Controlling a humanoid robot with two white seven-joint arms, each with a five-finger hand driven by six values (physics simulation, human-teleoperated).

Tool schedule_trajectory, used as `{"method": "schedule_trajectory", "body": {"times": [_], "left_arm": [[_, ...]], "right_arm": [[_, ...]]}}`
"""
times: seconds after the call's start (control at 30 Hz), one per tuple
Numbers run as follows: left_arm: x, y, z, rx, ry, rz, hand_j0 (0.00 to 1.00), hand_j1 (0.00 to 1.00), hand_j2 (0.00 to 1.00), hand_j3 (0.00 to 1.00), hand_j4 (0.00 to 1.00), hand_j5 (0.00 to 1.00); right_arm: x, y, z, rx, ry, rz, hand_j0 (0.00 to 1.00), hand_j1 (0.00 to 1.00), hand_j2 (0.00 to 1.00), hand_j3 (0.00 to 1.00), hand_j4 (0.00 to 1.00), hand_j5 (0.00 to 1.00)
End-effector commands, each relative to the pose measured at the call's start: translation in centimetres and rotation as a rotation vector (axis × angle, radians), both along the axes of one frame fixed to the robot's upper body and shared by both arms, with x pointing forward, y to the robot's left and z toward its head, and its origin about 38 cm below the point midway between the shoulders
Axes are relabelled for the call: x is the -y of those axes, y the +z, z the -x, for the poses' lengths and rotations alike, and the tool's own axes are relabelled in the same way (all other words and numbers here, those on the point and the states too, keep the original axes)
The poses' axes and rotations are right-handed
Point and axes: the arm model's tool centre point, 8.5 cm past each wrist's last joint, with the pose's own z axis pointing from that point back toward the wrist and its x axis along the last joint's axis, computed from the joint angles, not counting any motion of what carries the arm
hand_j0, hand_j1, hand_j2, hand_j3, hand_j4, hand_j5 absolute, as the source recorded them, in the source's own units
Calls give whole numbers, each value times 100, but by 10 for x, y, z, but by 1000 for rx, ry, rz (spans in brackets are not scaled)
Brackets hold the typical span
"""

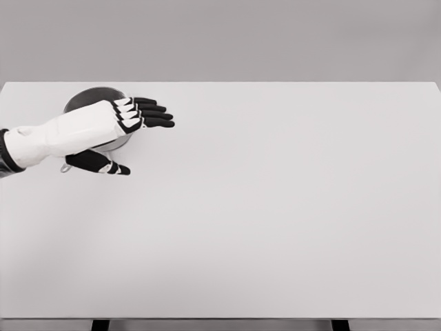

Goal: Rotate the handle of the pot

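A round steel pot [88,98] stands at the far left of the white table [275,207], mostly covered by my left hand. Its handle runs toward the lower left, where a small loop end [66,167] peeks out below the wrist. My left hand [141,138] lies flat over the pot, black fingers [155,114] stretched straight out to the right past the rim and thumb [110,166] pointing right beside the handle. The fingers hold nothing. Whether the palm touches the pot is hidden.
The table's far edge runs just behind the pot, and its left edge is close to the pot's left side. Two dark table legs [100,325] show at the bottom edge.
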Motion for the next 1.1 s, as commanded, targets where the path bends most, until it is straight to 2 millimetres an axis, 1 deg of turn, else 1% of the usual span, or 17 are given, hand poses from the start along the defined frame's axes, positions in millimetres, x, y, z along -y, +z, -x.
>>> {"method": "schedule_trajectory", "body": {"times": [0.0, 0.07, 0.33, 0.37, 0.4, 0.43, 0.47, 0.57, 0.63, 0.67, 0.73, 0.77, 0.8, 0.9, 0.93, 1.0, 1.07], "left_arm": [[1, -6, 2, -24, -5, -4, 100, 100, 100, 100, 100, 100], [1, -8, 3, -28, -4, -7, 100, 100, 100, 100, 100, 100], [9, -6, 0, 7, -18, -10, 100, 100, 100, 100, 100, 100], [13, -3, -2, 28, -19, 16, 100, 100, 100, 100, 100, 100], [24, -2, -2, 38, -28, 89, 100, 100, 100, 100, 100, 100], [24, -1, -2, 48, -17, 137, 100, 100, 100, 100, 100, 100], [22, -2, -2, 54, 2, 180, 100, 100, 100, 100, 100, 100], [5, 2, -18, 53, 182, 162, 100, 100, 100, 100, 100, 100], [0, -3, -26, 74, 281, 104, 100, 100, 100, 100, 100, 100], [-6, -3, -29, 126, 346, 78, 100, 100, 100, 100, 100, 100], [-14, -13, -28, 127, 401, 72, 100, 100, 100, 100, 100, 100], [-25, -15, -26, 122, 426, 35, 100, 100, 100, 100, 100, 100], [-28, -24, -24, 101, 444, 24, 100, 100, 100, 100, 100, 100], [-29, -31, -23, 89, 464, 7, 100, 100, 100, 100, 100, 100], [-29, -38, -21, 73, 469, -1, 100, 100, 100, 100, 100, 100], [-32, -44, -23, 69, 522, -26, 100, 100, 100, 100, 100, 100], [-22, -52, -26, 80, 540, -28, 100, 100, 100, 100, 100, 100]], "right_arm": [[0, 0, 1, -4, -3, 0, 100, 100, 100, 100, 100, 100], [0, 0, 9, -18, -5, 1, 100, 100, 100, 100, 100, 100], [0, 0, 8, -16, -5, 1, 100, 100, 100, 100, 100, 100], [0, 0, 8, -16, -5, 1, 100, 100, 100, 100, 100, 100], [0, 0, 9, -18, -6, 1, 100, 100, 100, 100, 100, 100], [0, 0, 9, -18, -5, 1, 100, 100, 100, 100, 100, 100], [0, 0, 8, -16, -5, 1, 100, 100, 100, 100, 100, 100], [0, 0, 8, -16, -5, 1, 100, 100, 100, 100, 100, 100], [0, 0, 8, -16, -5, 1, 100, 100, 100, 100, 100, 100], [0, 0, 9, -18, -6, 1, 100, 100, 100, 100, 100, 100], [0, 0, 8, -16, -5, 1, 100, 100, 100, 100, 100, 100], [0, 0, 8, -16, -6, 1, 100, 100, 100, 100, 100, 100], [0, 0, 8, -16, -5, 1, 100, 100, 100, 100, 100, 100], [0, 0, 8, -16, -5, 1, 100, 100, 100, 100, 100, 100], [0, 0, 8, -16, -5, 1, 100, 100, 100, 100, 100, 100], [0, 0, 8, -16, -6, 1, 100, 100, 100, 100, 100, 100], [0, 0, 8, -16, -5, 1, 100, 100, 100, 100, 100, 100]]}}
